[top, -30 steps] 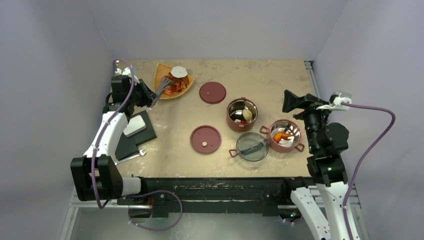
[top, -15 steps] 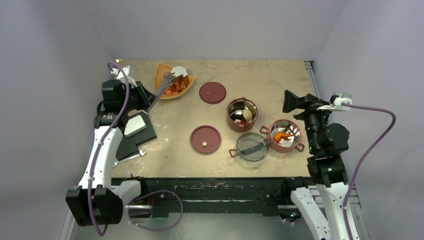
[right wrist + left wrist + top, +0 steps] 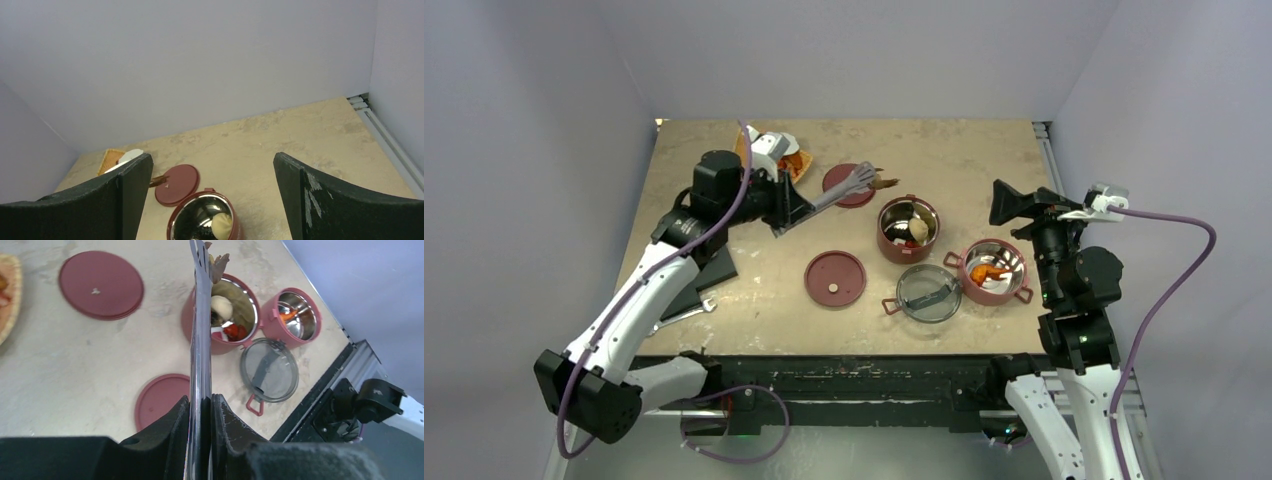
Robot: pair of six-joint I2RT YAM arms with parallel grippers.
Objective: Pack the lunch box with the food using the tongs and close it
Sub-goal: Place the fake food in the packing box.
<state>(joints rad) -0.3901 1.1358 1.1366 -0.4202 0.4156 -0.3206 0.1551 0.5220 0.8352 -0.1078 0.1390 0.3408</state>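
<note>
The left end effector [image 3: 201, 412] is clenched on the handle end of the long, slim, silvery metal tongs [image 3: 200, 330], its black fingers [image 3: 172, 432] squeezing the two thin arms together. The tongs reach out above the middle of the bench [image 3: 964, 150], pointing toward the right edge. Their tips pinch a small dark brown piece of food [image 3: 886, 183]. That piece hangs in the air close to the far rim of a round dark-red steel-lined bowl [image 3: 908, 228] that stands right of the bench's centre. I cannot tell whether it is over the opening. A pale round piece [image 3: 220, 304] and a red piece [image 3: 234, 331] lie inside this bowl.

A second dark-red bowl with side handles [image 3: 995, 270] stands nearer the right edge and holds an orange piece [image 3: 984, 271]. The smoky clear top lid [image 3: 928, 292] lies flat just beside it, toward the near edge. One flat dark-red disc lid [image 3: 101, 285] lies toward the far edge, between the first bowl and the orange fan-shaped tray [image 3: 796, 163] near the far-left corner. Another dark-red disc lid [image 3: 835, 278] lies closer to the near edge.

The right end effector [image 3: 212, 157] is released, its jaws wide apart and grasping nothing, raised at the right edge. A flat black pad [image 3: 709, 265] and a short silver wrench [image 3: 686, 315] lie by the left edge.
</note>
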